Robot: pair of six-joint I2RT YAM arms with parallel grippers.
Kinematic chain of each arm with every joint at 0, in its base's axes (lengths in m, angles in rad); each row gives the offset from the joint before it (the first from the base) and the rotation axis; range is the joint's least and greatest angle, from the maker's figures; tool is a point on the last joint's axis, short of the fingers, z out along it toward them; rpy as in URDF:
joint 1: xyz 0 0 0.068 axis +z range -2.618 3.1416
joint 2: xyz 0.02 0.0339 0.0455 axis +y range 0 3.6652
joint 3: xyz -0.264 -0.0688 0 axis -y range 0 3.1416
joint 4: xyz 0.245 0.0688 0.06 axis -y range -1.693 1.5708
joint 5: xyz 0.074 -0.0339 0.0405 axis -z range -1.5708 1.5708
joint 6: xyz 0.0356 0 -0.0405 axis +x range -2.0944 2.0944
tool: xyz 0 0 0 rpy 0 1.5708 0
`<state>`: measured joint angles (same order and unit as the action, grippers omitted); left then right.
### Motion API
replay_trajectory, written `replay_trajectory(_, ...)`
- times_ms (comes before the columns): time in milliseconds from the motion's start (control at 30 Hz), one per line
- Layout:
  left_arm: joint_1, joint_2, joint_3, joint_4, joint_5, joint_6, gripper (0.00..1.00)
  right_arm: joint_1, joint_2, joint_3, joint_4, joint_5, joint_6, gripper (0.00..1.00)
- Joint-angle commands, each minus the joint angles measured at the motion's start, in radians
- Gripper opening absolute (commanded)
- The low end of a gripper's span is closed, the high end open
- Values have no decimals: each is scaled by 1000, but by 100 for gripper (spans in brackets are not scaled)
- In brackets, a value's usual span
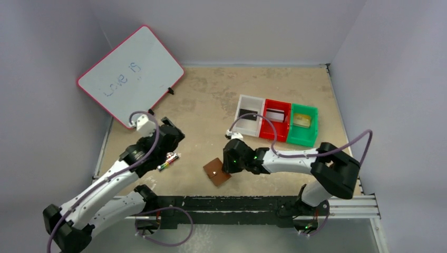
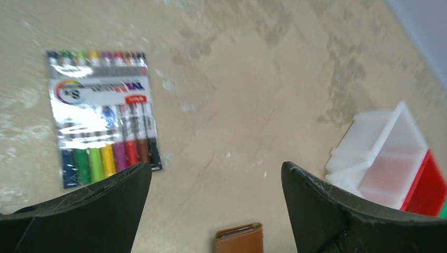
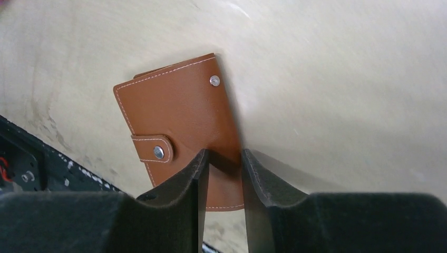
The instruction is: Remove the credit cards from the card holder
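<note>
Far left there's a white dry-erase board with a pink-red frame (image 1: 132, 74). The blue handwriting on it looks like "Love is", but it's pretty faint.

Below that, the left gripper (image 2: 214, 167) hangs over the tan tabletop (image 1: 211, 100) with its claw spread wide and nothing in it. Just beside it lies a flat clear pack of coloured markers (image 2: 100, 116): blue, green, yellow, purple, red, black. It has a white label with a rainbow swirl and a small red tag. The print's too blurry for me to get a brand off it.

Toward the middle, the small brown leather card holder (image 3: 179, 116) lies flat on the table near the front edge. It's folded closed, with pale stitching round the edge, the snap tab fastened, and a second metal stud at one corner. No logo that I can see.

The right gripper (image 3: 225, 154) is right over one edge of the holder, claw narrowed to a slim gap with brown leather showing in between. Honestly can't tell if it's actually pinching the holder or just sitting on it.

On the right, three open plastic bins sit touching in a row:
- The white bin (image 1: 238, 113) has a black credit card (image 1: 248, 114) in it.
- The red bin (image 1: 274, 135) has a silvery grey credit card (image 1: 274, 115) with a dark stripe.
- The green bin (image 1: 301, 139) has a gold-tan credit card (image 1: 301, 121).

All three cards are well apart from the holder.
</note>
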<state>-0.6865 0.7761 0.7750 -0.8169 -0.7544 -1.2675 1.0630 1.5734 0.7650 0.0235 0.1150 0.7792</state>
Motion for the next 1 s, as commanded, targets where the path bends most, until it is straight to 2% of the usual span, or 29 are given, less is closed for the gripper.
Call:
replay_trajectory(0, 2, 145, -53, 270, 282, 110, 92, 0, -138, -123, -138, 65, 214, 32)
replay_trajectory(67, 2, 231, -67, 350, 411, 154, 87, -1, -203, -141, -196, 134, 304, 37)
replay_trajectory(200, -48, 380, -64, 454, 560, 200, 80, -5, -316, -167, -196, 187, 324, 45)
replay_trajectory(267, -128, 437, -37, 464, 535, 210, 79, -29, -361, -188, -166, 173, 319, 53)
replay_trajectory(400, -246, 533, 18, 417, 446, 178, 74, -141, -439, -246, -42, 16, 250, 56)
replay_trajectory(467, -292, 538, 19, 371, 368, 129, 73, -174, -477, -260, -35, -3, 242, 56)
replay_trajectory(600, -341, 526, -24, 375, 336, 50, 74, -203, -585, -245, -104, 55, 206, 58)
replay_trajectory(700, -371, 533, -26, 365, 317, 18, 76, -265, -640, -174, -196, 139, 146, 73)
replay_trajectory(767, -383, 549, -13, 351, 313, 14, 77, -347, -639, -124, -211, 142, 64, 78)
replay_trajectory(900, -414, 585, 36, 262, 268, 12, 79, -503, -538, 6, -246, 169, -64, 82)
replay_trajectory(967, -433, 596, 68, 206, 219, 12, 80, -558, -473, 64, -221, 139, -116, 89)
